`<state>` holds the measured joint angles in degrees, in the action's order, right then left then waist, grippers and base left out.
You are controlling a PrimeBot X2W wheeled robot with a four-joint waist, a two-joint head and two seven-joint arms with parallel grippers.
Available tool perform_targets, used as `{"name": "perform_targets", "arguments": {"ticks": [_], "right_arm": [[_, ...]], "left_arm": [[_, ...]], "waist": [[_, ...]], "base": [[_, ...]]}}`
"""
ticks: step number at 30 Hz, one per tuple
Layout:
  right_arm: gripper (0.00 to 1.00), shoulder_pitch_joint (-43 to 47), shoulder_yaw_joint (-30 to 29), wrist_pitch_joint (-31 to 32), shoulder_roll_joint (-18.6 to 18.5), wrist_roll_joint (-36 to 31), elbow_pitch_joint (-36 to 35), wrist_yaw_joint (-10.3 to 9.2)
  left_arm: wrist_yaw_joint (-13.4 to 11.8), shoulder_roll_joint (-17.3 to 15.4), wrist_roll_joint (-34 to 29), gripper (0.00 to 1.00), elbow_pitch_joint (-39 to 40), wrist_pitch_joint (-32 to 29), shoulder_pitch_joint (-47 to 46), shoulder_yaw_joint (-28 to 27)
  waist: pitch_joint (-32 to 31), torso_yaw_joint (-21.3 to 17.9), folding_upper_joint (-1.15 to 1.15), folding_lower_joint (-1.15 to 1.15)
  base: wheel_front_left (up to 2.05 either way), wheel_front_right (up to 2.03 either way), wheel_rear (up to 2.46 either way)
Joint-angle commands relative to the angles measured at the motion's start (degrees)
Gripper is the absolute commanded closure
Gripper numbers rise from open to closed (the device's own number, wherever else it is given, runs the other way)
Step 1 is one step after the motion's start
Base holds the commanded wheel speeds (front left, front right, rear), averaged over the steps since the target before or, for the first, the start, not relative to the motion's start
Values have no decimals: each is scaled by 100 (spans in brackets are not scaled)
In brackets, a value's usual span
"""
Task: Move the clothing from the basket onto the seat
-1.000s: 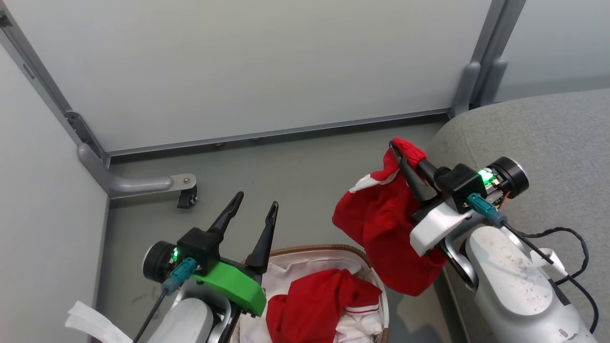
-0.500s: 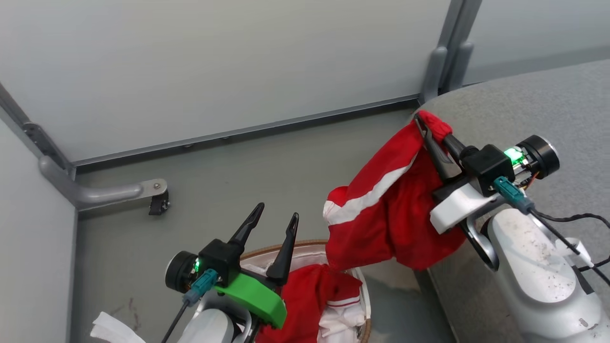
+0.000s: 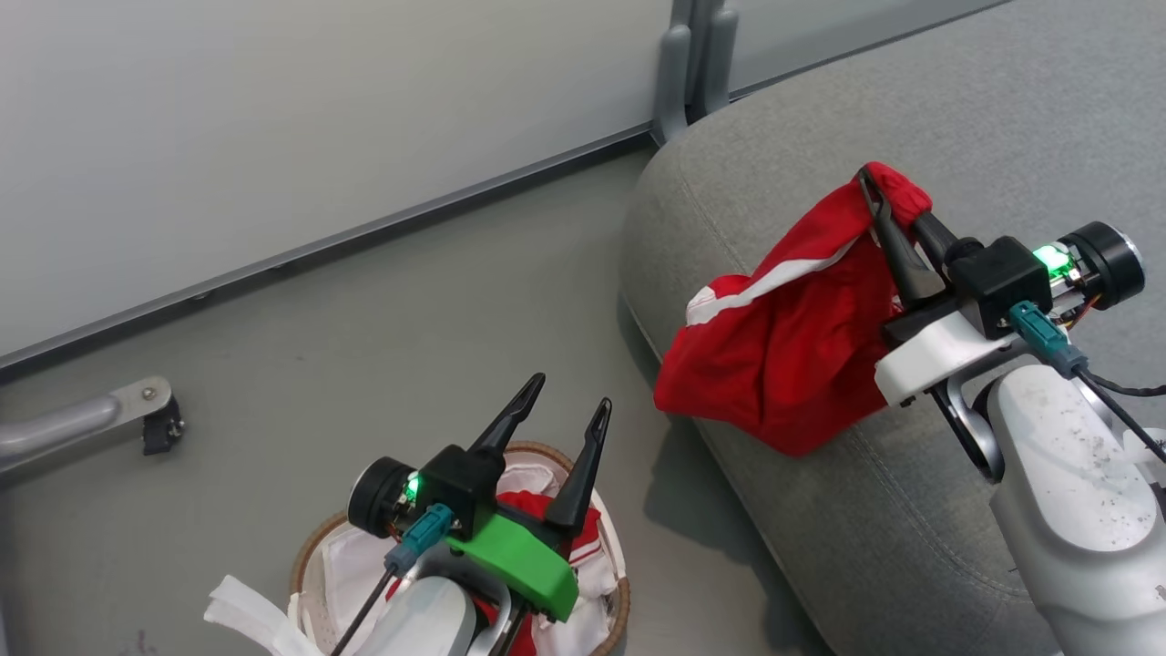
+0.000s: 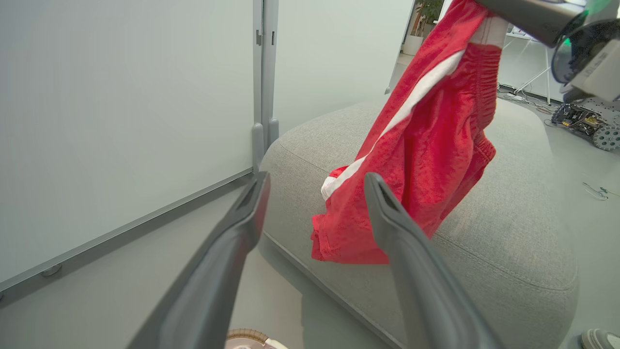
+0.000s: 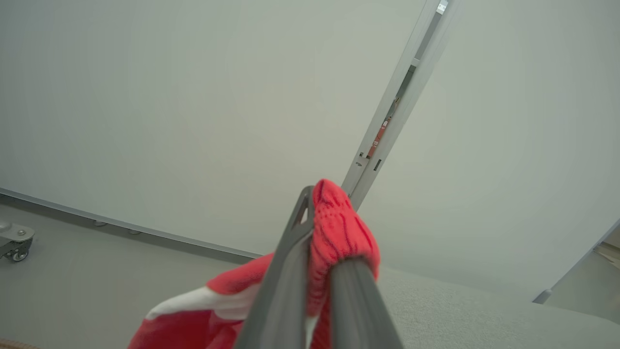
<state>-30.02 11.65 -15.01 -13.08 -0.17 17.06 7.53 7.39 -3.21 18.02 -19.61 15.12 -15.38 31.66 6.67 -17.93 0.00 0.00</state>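
Note:
My right gripper is shut on a red garment with a white stripe. It hangs from the fingers above the near edge of the grey seat. The same clothing dangles over the seat in the left wrist view, and its bunched waistband is pinched between the right fingers. My left gripper stands open and empty above the basket, where more red and white clothing lies, partly hidden by the arm.
Pale partition panels with a metal post stand behind the grey floor. A caster foot sticks out at the left. A white strip hangs from my left arm.
The head view has swung right, bringing more of the seat in. My right gripper has carried the red garment from beside the basket to over the seat's edge. The left gripper stays open over the basket.

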Motion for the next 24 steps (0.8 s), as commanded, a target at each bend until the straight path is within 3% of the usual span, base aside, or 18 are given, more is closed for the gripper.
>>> {"name": "perform_targets", "arguments": {"ticks": [1, 10, 18, 24], "right_arm": [[100, -81, -30, -26, -10, -38, -24, -8], [100, -803, -117, -26, -255, 7, 218, -8], [100, -2372, -249, -26, -1217, -97, 643, -8], [100, -3515, -696, -22, -1866, -6, 1004, -8]], "left_arm": [[14, -42, -29, 0, 13, 5, -123, 8], [15, -153, -116, 0, 141, 4, -411, 197], [15, -316, -260, 0, 261, 5, -806, 310], [16, -421, -360, 0, 383, 4, -1095, 361]], "waist": [[321, -354, 0, 0], [883, -233, 0, 0], [1693, 213, 0, 0], [2267, 492, 0, 0]], "base": [[0, 0, 0], [0, 0, 0], [0, 0, 0], [0, 0, 0]]}}
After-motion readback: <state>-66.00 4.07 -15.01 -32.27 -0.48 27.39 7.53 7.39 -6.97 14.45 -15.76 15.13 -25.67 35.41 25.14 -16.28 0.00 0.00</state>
